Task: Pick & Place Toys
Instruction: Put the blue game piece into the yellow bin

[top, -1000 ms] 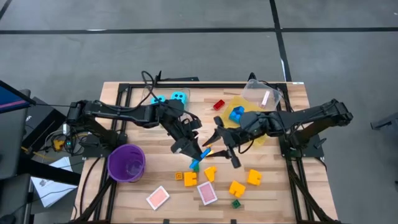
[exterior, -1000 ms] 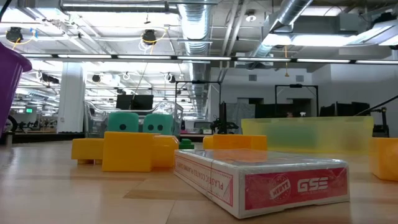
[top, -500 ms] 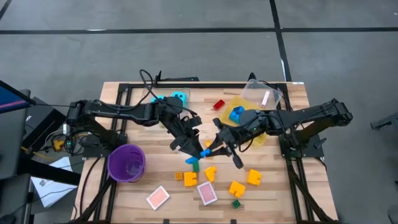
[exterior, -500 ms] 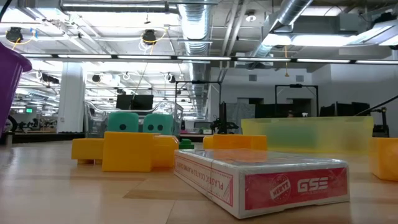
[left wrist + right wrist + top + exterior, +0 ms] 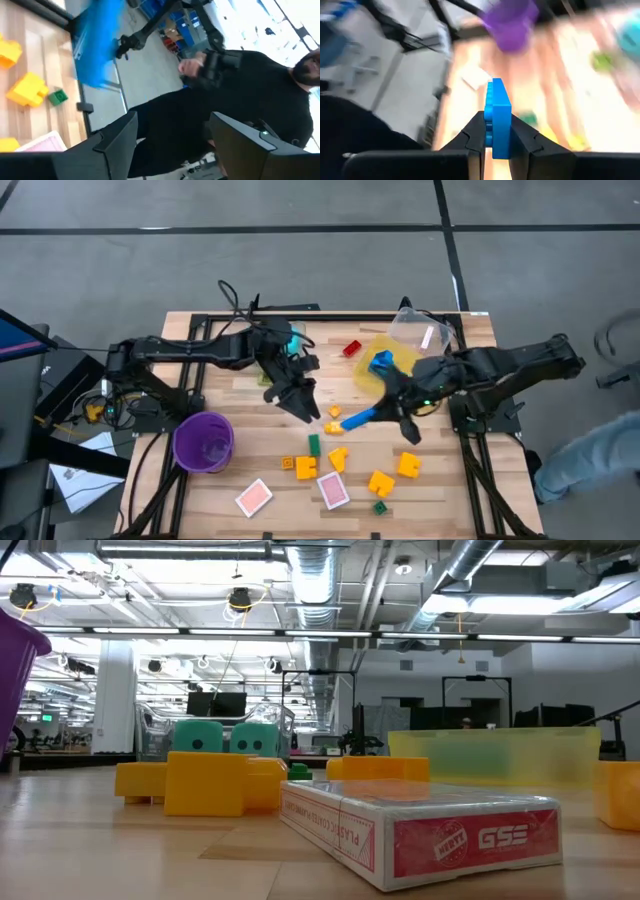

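Note:
My right gripper (image 5: 380,412) (image 5: 497,131) is shut on a long blue brick (image 5: 356,419), held above the table's middle. My left gripper (image 5: 306,410) (image 5: 172,127) hangs open a little to the brick's left, with nothing between its fingers. Yellow and orange bricks (image 5: 380,481), a green brick (image 5: 313,444) and pink cards (image 5: 333,490) lie flat on the table toward its near edge. A red brick (image 5: 352,348) lies farther back. The cyan dice (image 5: 200,735) stand at the back, partly hidden under my left arm in the high view. My right gripper pinches one end of the blue brick (image 5: 498,142) between its two fingers, one on the studded face and one on the opposite face. The fingers come from the table's right, slanting down, along the brick. The brick sticks out ahead of them toward the left, clear of the table.
A yellow bin (image 5: 395,375) with a blue brick in it sits behind my right gripper, a clear tub (image 5: 420,332) beyond it. A purple cup (image 5: 204,442) stands at the near left. A card box (image 5: 430,830) lies near the low camera. A person's trouser leg shows at right.
The blue brick has passed from my left gripper to my right. My right gripper has shut on it and drawn back toward the table's right, rolling its wrist, with the brick lifted. My left gripper has let go and swung slightly toward the far edge.

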{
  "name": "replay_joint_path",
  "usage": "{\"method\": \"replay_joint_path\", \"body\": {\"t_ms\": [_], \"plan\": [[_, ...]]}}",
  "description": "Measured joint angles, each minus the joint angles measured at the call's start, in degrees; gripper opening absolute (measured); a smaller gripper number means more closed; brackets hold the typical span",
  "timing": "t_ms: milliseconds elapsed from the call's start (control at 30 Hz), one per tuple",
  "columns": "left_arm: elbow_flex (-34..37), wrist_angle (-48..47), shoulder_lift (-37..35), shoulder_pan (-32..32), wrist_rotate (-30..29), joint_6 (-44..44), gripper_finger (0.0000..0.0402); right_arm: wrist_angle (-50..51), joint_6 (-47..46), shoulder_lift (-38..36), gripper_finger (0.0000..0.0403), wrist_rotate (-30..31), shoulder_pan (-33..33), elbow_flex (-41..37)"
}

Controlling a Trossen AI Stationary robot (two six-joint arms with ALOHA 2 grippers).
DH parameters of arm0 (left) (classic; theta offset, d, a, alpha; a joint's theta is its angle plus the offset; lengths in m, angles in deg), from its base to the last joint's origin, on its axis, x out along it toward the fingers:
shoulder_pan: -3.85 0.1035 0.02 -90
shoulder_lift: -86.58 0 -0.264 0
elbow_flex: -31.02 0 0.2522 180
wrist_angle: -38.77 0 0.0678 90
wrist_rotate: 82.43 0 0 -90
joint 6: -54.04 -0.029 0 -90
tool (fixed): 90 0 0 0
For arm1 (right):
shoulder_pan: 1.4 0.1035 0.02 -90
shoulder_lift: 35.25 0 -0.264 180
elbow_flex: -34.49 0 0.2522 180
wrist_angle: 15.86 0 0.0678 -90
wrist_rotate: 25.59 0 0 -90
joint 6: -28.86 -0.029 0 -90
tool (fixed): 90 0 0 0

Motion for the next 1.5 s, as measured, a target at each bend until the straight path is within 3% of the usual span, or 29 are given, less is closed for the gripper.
{"method": "replay_joint_path", "body": {"t_ms": [267,467,667,867,1067,1200,1367,1500], "plan": [[0.0,0.1,-2.5,0.4,-2.0,-7.3,0.0242,25.0,-21.0,-3.7,0.0041,20.7,6.4,0.0],[0.0,0.5,-3.5,-0.7,-13.6,-15.6,0.0241,37.9,-36.8,-4.1,0.0041,26.5,8.4,-2.3],[0.0,4.4,-3.5,-2.4,-23.8,-21.7,0.0241,35.5,-49.6,-8.8,0.0041,29.3,6.6,-12.3],[0.0,9.5,-3.5,-4.1,-27.3,-23.7,0.0241,30.3,-60.1,-16.6,0.0041,35.8,2.8,-25.4],[0.0,10.2,-3.5,-4.9,-29.8,-23.6,0.0241,20.6,-58.0,-21.0,0.0041,37.2,-3.1,-33.6],[0.0,10.2,-3.5,-5.7,-30.6,-23.5,0.0241,18.0,-57.2,-21.1,0.0041,37.6,-6.9,-36.7],[0.0,10.2,-3.5,-7.2,-32.9,-22.8,0.0241,18.2,-60.7,-21.1,0.0041,42.6,-10.7,-38.6],[0.0,10.2,-3.5,-7.8,-34.2,-22.7,0.0241,13.3,-58.0,-21.1,0.0041,39.8,-14.1,-41.2]]}}
